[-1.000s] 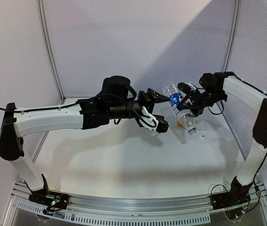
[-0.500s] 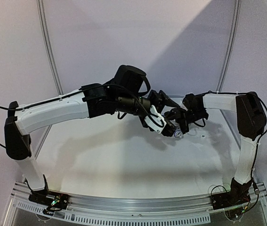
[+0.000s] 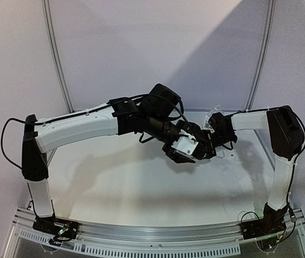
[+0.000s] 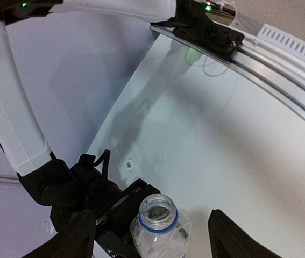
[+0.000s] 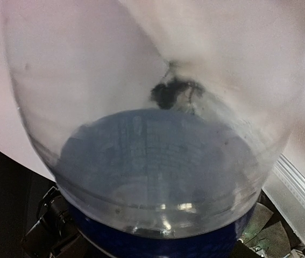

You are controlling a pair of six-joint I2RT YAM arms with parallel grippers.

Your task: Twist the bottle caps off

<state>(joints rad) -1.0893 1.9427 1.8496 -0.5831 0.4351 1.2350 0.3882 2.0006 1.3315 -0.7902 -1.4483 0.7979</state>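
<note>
Left fingers (image 4: 225, 239) spread wide, one on either side of the uncapped bottle (image 4: 160, 231) neck — touching nothing. Right fingers (image 4: 121, 207) partway closed — gripping that bottle's body.

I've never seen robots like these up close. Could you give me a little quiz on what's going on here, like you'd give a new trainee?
1. True or false: the bottle between the fingers of the left hand has its cap screwed on.
2. What colour is the ring round its neck? A blue, B red, C green.
3. Fill the gap: the bottle's body is gripped by the ___ hand.

Key:
1. False; its mouth is open and bare.
2. A.
3. Right; the right hand clamps it, while the left hand's fingers stand apart on either side.
</note>
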